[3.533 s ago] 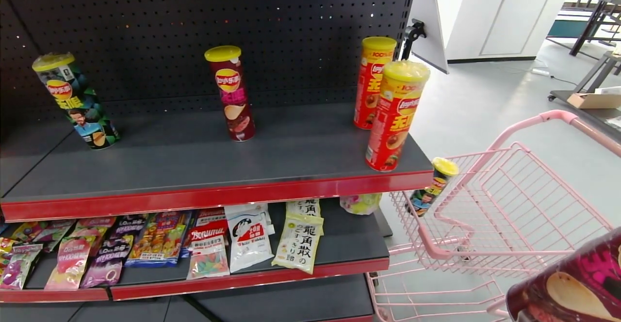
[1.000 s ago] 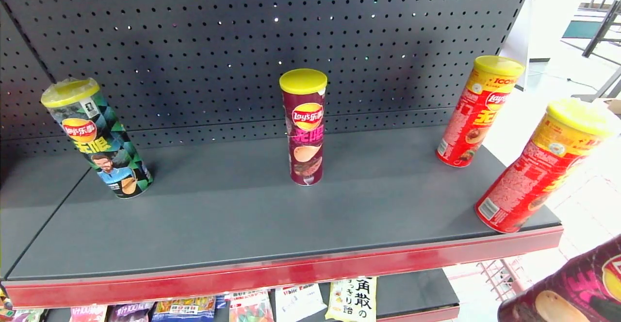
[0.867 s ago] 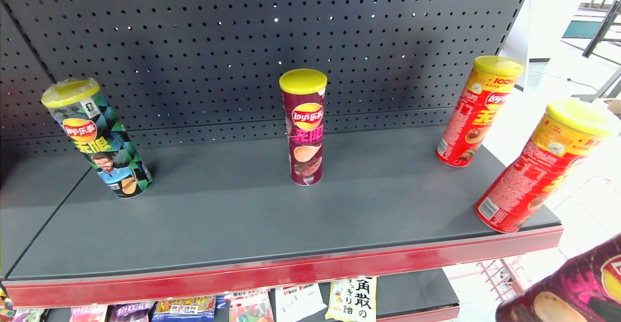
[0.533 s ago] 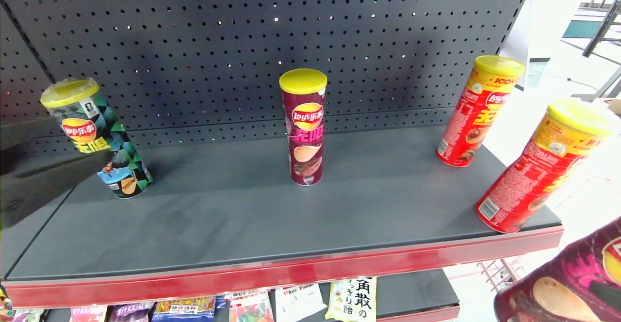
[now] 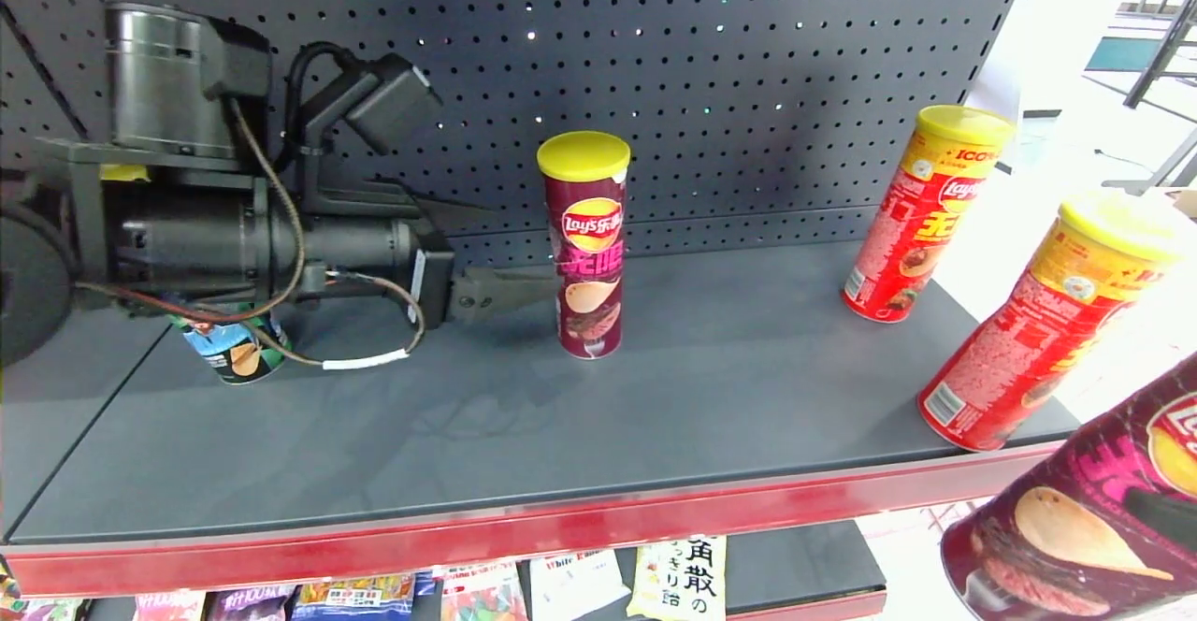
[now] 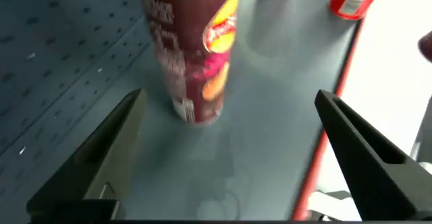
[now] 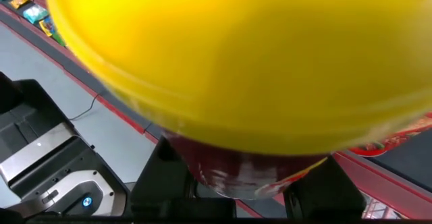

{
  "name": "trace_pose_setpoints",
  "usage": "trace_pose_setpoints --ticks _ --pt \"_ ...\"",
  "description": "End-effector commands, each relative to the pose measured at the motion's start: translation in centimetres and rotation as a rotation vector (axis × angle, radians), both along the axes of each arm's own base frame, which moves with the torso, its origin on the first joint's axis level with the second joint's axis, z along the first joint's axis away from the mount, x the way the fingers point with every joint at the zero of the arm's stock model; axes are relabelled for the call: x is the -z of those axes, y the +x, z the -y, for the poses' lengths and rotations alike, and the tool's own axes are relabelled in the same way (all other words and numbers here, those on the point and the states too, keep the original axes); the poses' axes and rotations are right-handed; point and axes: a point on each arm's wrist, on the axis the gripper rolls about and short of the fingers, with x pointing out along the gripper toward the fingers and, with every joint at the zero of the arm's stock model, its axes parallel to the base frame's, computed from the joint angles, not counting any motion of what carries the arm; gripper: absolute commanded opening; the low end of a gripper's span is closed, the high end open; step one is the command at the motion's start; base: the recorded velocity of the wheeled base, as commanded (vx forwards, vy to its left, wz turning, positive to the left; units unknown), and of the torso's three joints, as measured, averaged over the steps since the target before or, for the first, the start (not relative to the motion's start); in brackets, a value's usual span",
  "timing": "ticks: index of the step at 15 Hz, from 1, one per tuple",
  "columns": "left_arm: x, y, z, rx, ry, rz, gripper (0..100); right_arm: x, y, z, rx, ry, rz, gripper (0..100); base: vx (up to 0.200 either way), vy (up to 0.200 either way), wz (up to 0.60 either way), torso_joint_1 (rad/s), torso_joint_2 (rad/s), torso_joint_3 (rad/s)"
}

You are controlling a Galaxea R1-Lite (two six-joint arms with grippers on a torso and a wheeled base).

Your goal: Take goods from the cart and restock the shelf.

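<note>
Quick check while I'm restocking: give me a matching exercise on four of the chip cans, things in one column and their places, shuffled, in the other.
Things:
1. shelf maroon can
2. held maroon can
3. front red can
4. green-blue can

Places:
a. partly hidden behind the left arm
b. at the front right corner of the shelf
c. in the right gripper, off the shelf
d. mid-shelf, upright, just ahead of the open left gripper

Pairs: 1-d, 2-c, 3-b, 4-a
</note>
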Motion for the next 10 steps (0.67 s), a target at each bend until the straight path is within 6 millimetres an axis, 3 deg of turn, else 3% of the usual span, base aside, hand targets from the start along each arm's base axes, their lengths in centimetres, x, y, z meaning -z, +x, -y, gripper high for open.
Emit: trace_pose_setpoints --ticks 1,5,10 --pt "1.6 2.3 1.8 0.021 0.021 -0.039 100 0.1 0.0 0.0 0.000 -0.001 -0.003 0 0.000 0.000 0.00 0.000 0.00 0.000" --pt "2.1 4.2 3.7 0.046 0.010 -0.023 100 0.2 -0.1 0.0 0.002 -0.002 -0.004 0 0.000 0.000 0.00 0.000 0.00 0.000" --pt "3.4 5.6 4.7 0.093 -0.018 -0.008 100 0.1 -0.1 0.1 0.003 0.000 0.000 0 0.000 0.000 0.00 0.000 0.00 0.000"
